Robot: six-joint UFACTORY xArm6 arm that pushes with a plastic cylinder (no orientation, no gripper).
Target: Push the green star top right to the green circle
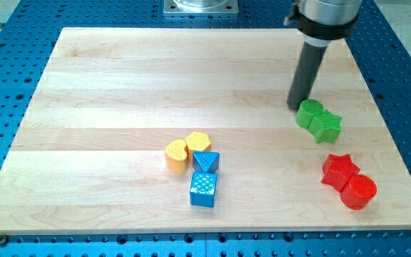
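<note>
The green circle and the green star sit touching each other at the view's right, the star at the circle's lower right. My tip stands on the board just at the upper left of the green circle, touching or almost touching it. The dark rod rises from there toward the view's top.
A red star and a red cylinder sit together at the lower right. Near the middle bottom are a yellow heart, a yellow hexagon, a blue triangle and a blue cube. The wooden board lies on a blue perforated table.
</note>
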